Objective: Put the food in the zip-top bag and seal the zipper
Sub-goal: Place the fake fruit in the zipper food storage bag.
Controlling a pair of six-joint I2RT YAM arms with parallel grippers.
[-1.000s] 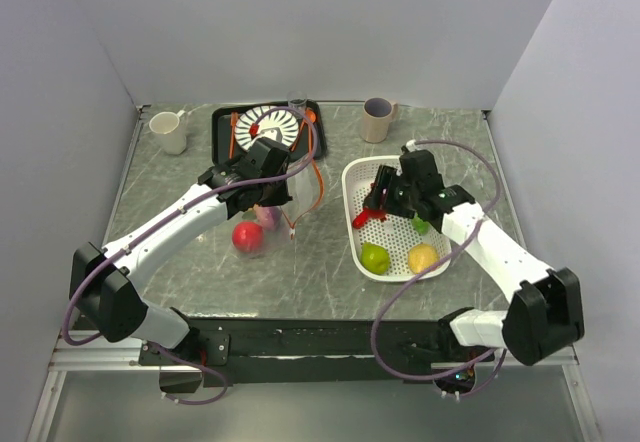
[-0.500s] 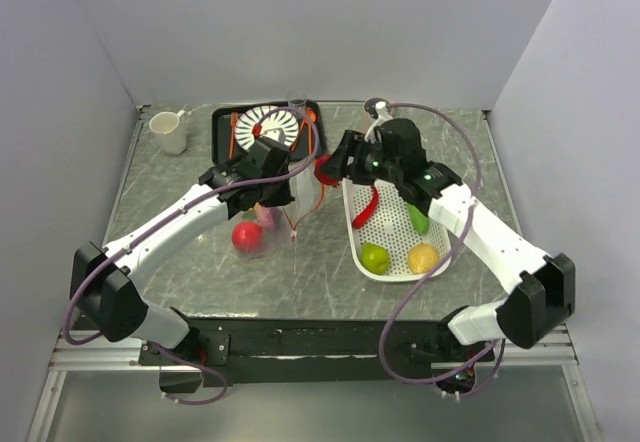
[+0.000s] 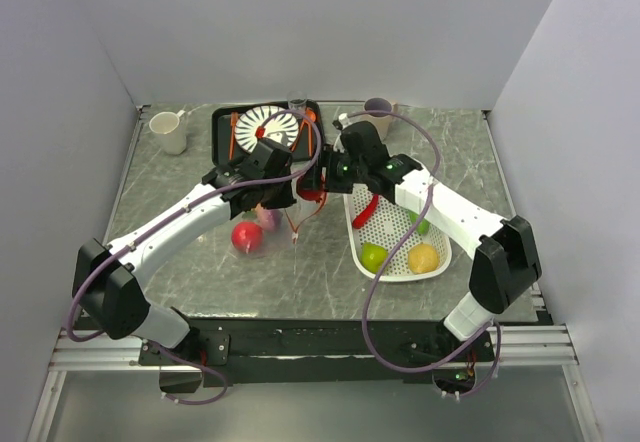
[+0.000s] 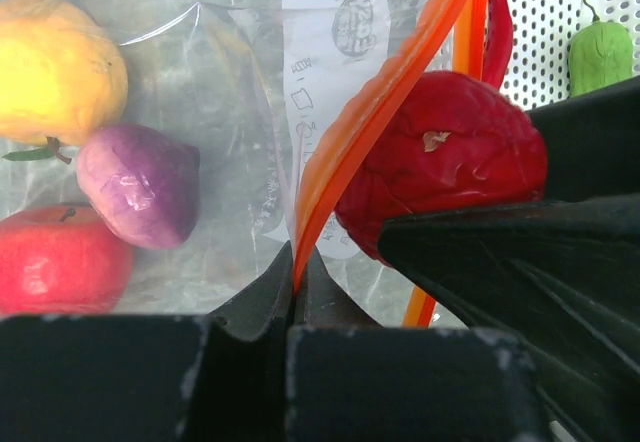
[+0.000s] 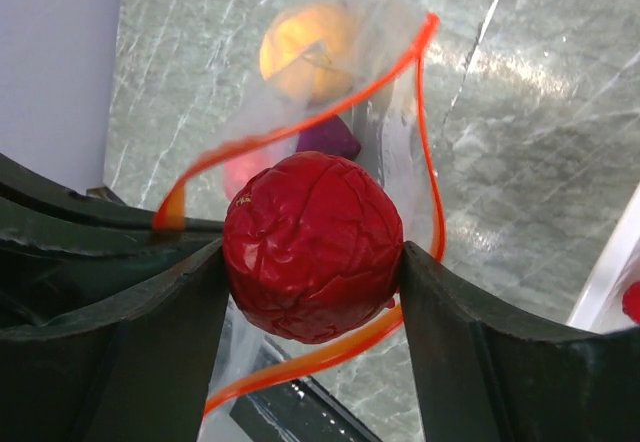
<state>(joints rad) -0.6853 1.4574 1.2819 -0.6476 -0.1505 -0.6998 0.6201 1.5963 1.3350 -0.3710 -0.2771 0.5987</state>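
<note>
Over the open mouth of the zip-top bag [image 4: 200,82], the right pincer [image 5: 312,262] holds a round, wrinkled red fruit [image 4: 440,162], its two fingers [image 5: 150,332] spread fairly wide and pressed against the fruit's opposite sides. The left pincer [image 4: 297,280] is closed tight on the orange-red zipper [image 4: 375,112], pinching one lip of the bag and holding it up so that the strip loops open. In the right wrist view the loop lies directly under and around the fruit. Three pieces of food lie inside the bag on the table [image 3: 320,282]: an orange fruit [image 4: 55,67], a purple one [image 4: 135,182] and a red apple [image 4: 55,262]. More food waits in the white basket [image 3: 395,230] just beside the bag: a green fruit [image 3: 374,256], a yellow one [image 3: 424,258], a red chilli [image 3: 368,209] and a small green piece [image 3: 420,225].

The step in hand looks like the loading of the bag, item by item, and it is roughly halfway; sealing is not yet near. The next move calls for lowering the fruit through the loop, past the strip, before the fingers part, else it may catch on the lip and roll off onto the table. The left grip should hold the lip steady and raised meanwhile. Whether the fruit already sits below the rim I cannot tell.
</note>
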